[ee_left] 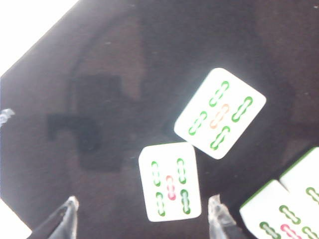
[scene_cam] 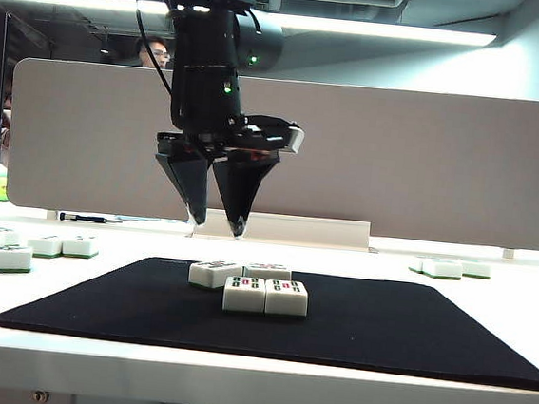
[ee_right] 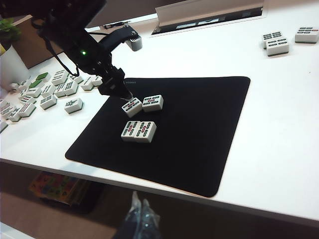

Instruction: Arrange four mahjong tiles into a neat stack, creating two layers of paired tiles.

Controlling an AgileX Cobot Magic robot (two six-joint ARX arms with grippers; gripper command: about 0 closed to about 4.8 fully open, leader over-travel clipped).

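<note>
Four mahjong tiles [scene_cam: 247, 286] on mat [scene_cam: 428, 341]: rigid, smooth, light; grip short sides. Left gripper [scene_cam: 216, 224] above them, wide open, empty; right gripper [ee_right: 141, 211] off mat, apparently closed, empty.

Two loose tiles [scene_cam: 240, 273] behind a side-by-side pair [scene_cam: 265, 296] on the mat [scene_cam: 429, 332]

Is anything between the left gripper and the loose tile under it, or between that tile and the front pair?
Nothing visible. The open left gripper hangs above the nearer loose tile with only air between. Only bare black mat separates that tile from the front pair. The second loose tile lies to the side. The right gripper is off the mat.
</note>
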